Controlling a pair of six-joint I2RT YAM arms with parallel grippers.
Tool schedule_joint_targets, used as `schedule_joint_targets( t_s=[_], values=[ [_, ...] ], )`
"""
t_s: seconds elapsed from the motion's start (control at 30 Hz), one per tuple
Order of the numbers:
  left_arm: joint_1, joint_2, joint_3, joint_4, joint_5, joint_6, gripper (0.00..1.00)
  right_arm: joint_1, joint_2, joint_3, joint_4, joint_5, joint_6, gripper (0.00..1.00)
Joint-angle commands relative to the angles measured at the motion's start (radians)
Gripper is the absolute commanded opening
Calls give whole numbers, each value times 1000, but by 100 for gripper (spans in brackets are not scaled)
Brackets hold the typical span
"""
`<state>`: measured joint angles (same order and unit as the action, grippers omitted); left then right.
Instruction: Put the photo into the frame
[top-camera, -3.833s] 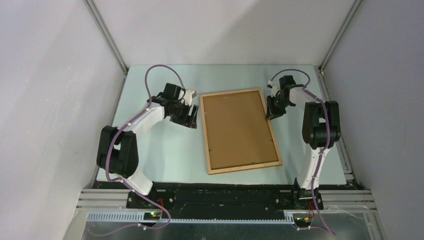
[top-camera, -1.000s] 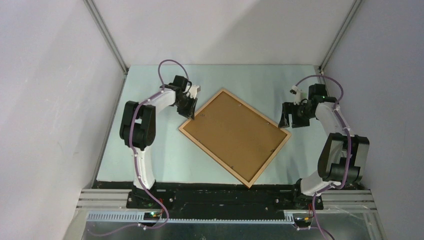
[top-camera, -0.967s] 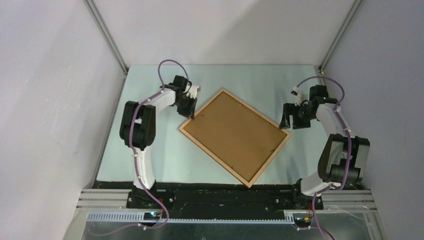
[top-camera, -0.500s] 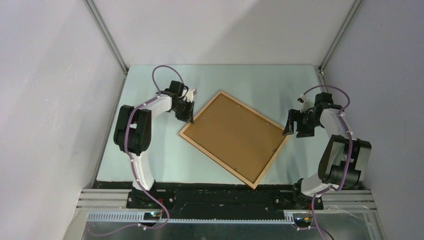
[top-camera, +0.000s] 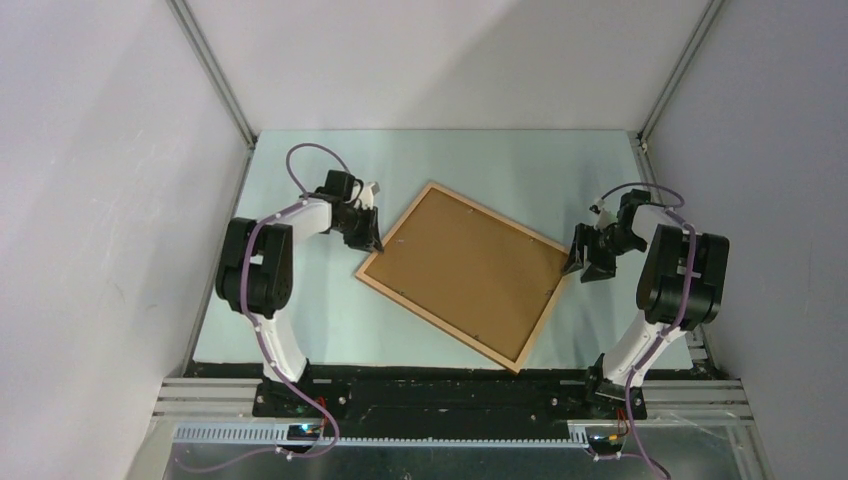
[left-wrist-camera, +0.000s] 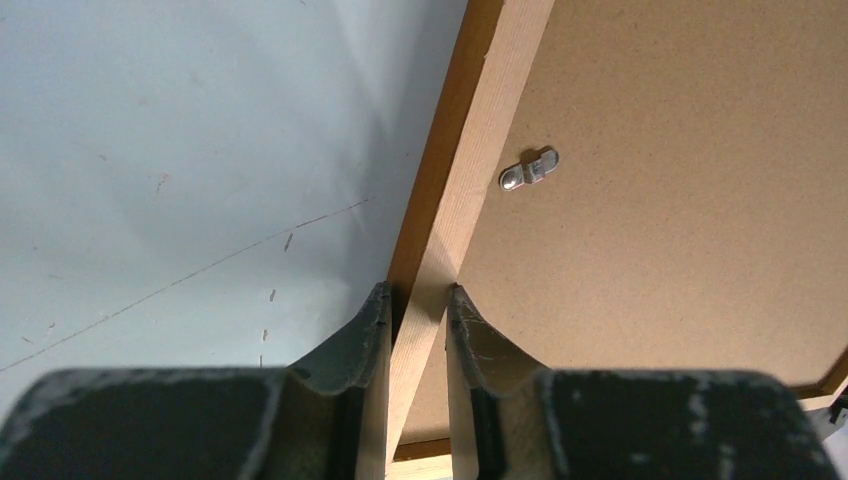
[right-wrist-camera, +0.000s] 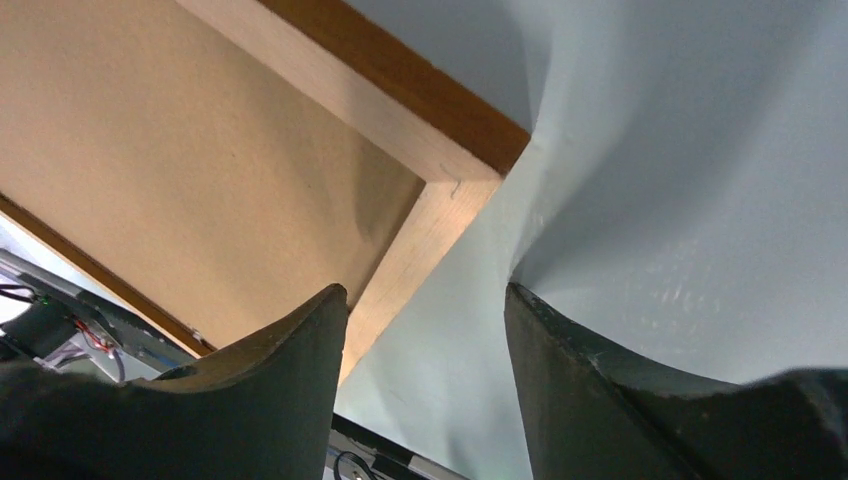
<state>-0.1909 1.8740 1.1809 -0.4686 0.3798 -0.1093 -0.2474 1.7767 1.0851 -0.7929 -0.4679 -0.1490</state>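
Observation:
The frame (top-camera: 497, 217) lies face down and askew on the table, its brown backing board (top-camera: 465, 275) facing up. The photo is hidden. My left gripper (top-camera: 372, 240) is shut on the frame's left moulding (left-wrist-camera: 470, 170); its fingertips (left-wrist-camera: 417, 295) pinch the wood strip next to a metal clip (left-wrist-camera: 529, 168). My right gripper (top-camera: 583, 262) stands open at the frame's right corner (right-wrist-camera: 440, 190). One finger (right-wrist-camera: 290, 350) hangs over the moulding and the other (right-wrist-camera: 570, 360) over the bare table, neither pressing on the wood.
The pale table mat (top-camera: 300, 310) surrounds the frame. Grey enclosure walls stand close on the left, right and back. A black rail (top-camera: 450, 390) with both arm bases runs along the near edge.
The frame, held by my left gripper, has turned slightly and shifted. My right gripper has moved nearer along the frame's right corner and its jaws have widened.

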Motion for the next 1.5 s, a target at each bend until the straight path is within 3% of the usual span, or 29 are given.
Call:
schedule_joint_targets(
  t_s=[0.0,0.27,0.5,0.6,0.83,1.07,1.33,1.47],
  values=[
    [12,-4,-60,-79,-37,-56,0,-1,48,59,42,-33,32,62],
    [13,-27,-86,-70,-22,-59,0,52,90,99,78,41,65,53],
    [13,-70,-114,-71,38,-21,0,105,137,159,96,120,76,16],
    [13,-84,-125,-70,54,6,1,110,163,204,96,139,74,9],
    [14,-123,-140,-105,105,77,25,141,261,351,76,164,71,0],
    [15,-153,-170,-159,159,199,43,185,380,570,50,168,47,0],
    [13,-222,-143,-167,31,209,73,207,411,636,71,152,7,0],
    [3,-185,-50,-166,-12,181,80,201,400,637,73,129,-11,0]
  ],
)
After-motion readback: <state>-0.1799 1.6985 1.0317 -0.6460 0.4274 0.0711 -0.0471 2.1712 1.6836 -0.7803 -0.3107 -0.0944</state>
